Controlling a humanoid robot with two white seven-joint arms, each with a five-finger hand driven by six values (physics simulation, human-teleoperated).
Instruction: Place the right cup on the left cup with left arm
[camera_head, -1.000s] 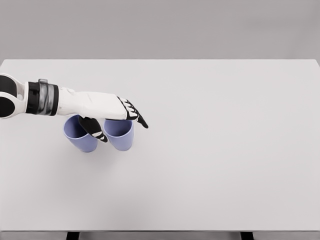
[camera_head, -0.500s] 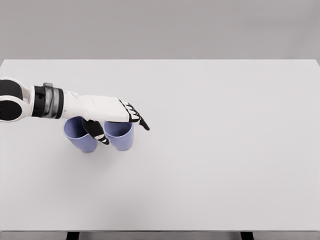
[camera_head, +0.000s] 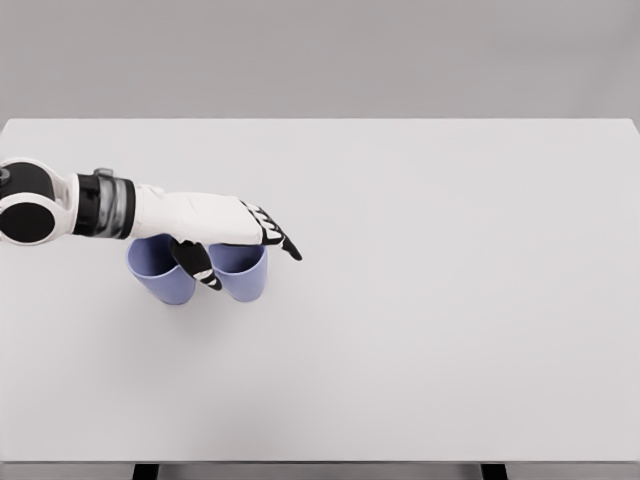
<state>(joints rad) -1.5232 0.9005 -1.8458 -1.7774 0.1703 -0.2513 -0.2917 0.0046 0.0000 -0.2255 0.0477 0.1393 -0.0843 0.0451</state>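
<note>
Two light purple cups stand upright and side by side on a white table, at its left part. The left cup and the right cup are just beside each other, their rims partly hidden. The left hand lies over both cups, reaching in from the left of them. Its fingers extend past the right cup's rim, the thumb hangs between the cups. Fingers are spread and grasp nothing.
</note>
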